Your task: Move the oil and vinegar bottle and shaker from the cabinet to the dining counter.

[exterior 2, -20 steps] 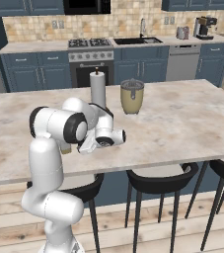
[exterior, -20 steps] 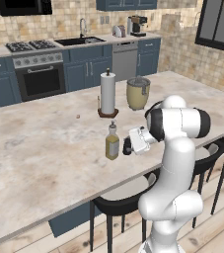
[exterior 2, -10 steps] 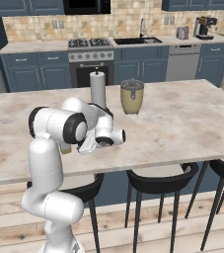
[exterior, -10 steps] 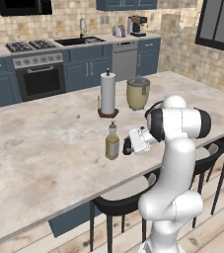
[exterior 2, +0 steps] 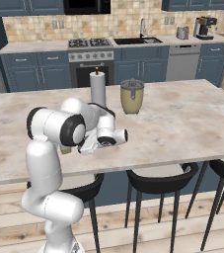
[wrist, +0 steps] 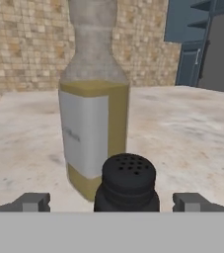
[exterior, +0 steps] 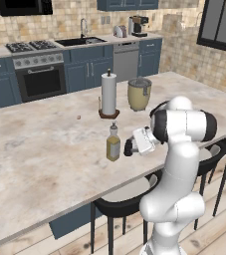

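Gripper (wrist: 111, 201) spread wide, holding nothing; grey fingertips (wrist: 32, 201) stand well clear on either side of the shaker (wrist: 127, 184). Shaker: near-black, rounded, matte, domed top pierced with small holes; upright on the dining counter (wrist: 192, 133), no marking readable. Just behind it, possibly touching, the oil and vinegar bottle (wrist: 94, 99): clear, narrow frosted neck, yellow-olive liquid, pale blank-looking label with only a faint unreadable mark. Counter is beige marbled stone. From the left base view, bottle (exterior: 113, 143) stands near the counter's stool-side edge; paper towel roll (exterior: 108, 94) and beige lidded pot (exterior: 139, 93) sit farther in.
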